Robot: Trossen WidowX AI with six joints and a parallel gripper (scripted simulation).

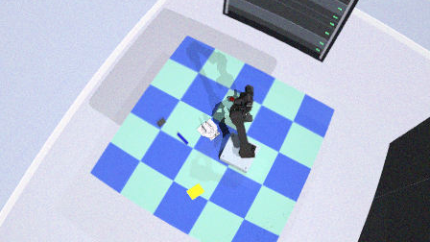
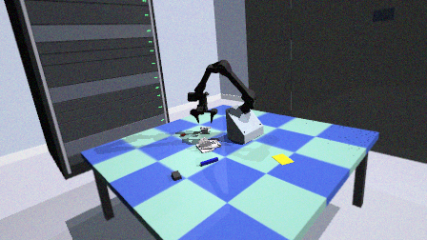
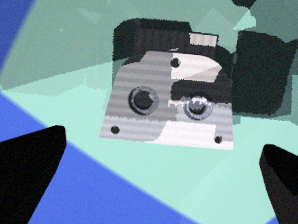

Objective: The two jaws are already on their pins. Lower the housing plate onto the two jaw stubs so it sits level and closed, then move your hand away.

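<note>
The housing plate (image 3: 135,125) (image 2: 205,130) is a pale, roughly trapezoidal piece with two large round holes and three small ones. It lies at a dark block-like support (image 3: 160,40), apart from the pale jaw assembly (image 1: 208,129) (image 2: 208,145). My gripper (image 3: 164,145) (image 2: 205,120) is open and empty above the plate, with a fingertip to either side of it in the wrist view and the plate a little farther up the picture. In the top view the arm hides the plate. The jaws' exact seating on their pins is too small to tell.
A blue rod (image 1: 182,138) (image 2: 209,161), a small dark block (image 1: 161,122) (image 2: 176,175) and a yellow square (image 1: 195,191) (image 2: 282,159) lie on the table. A small red thing (image 1: 231,99) (image 2: 183,134) is near the plate. The arm's grey base (image 2: 245,128) stands beside the jaw assembly.
</note>
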